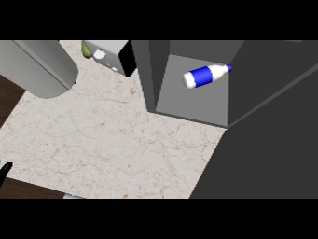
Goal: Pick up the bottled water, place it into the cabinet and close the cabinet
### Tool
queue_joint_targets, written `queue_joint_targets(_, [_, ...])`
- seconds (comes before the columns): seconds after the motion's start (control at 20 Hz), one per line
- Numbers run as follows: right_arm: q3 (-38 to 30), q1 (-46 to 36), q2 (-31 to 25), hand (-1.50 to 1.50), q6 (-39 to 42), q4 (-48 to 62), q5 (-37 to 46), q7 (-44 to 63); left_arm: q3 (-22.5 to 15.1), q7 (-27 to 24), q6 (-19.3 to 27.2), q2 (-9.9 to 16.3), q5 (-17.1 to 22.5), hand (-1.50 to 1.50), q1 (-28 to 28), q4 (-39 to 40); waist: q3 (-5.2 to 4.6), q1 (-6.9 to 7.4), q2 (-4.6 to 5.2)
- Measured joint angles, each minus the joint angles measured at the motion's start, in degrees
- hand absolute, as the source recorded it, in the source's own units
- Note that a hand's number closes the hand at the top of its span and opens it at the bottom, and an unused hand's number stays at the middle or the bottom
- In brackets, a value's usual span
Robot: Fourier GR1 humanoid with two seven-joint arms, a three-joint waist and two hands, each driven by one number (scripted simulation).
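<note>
Where cabinet (189, 105) gapes, bottled water (206, 75) inside

1. A pale marble-patterned counter (99, 135) fills the middle and left of the frame
2. A dark grey open cabinet (189, 100) stands on it at upper centre; the bottled water (206, 75) lies tilted inside on the cabinet's shelf
3. A grey and black appliance (116, 56) sits on the counter at the top, left of the cabinet
4. A green object (86, 49) shows just left of that appliance
</note>
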Motion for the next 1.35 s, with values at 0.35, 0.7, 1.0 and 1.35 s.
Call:
queue_joint_targets(0.35, [-2.4, -4.2, 5.2, 1.5, -2.2, 6.3, -7.2, 3.8, 1.0, 0.7, -0.7, 0.5, 1.1, -1.5, -0.1, 0.2, 0.11, 0.22, -0.07])
queue_joint_targets(0.7, [-10.2, -14.7, 13.3, 1.5, -10.0, 17.9, -9.0, 9.8, 1.6, 1.4, -1.7, 0.8, 2.0, -1.5, 0.3, 0.7, 0.5, -0.67, -0.48])
queue_joint_targets(1.0, [-17.1, -30.9, 19.5, 1.5, -17.3, 31.4, -7.9, 16.1, 2.0, 2.2, -2.7, 1.1, 2.9, -1.5, 0.5, 0.5, 0.71, -1.24, -1.15])
queue_joint_targets(1.35, [-23.6, -48.6, 23.0, 1.5, -21.0, 49.0, -7.8, 20.5, 3.1, 3.3, -3.8, 1.4, 4.1, -1.5, 0.3, 1.0, 1.33, -3.56, -2.08])
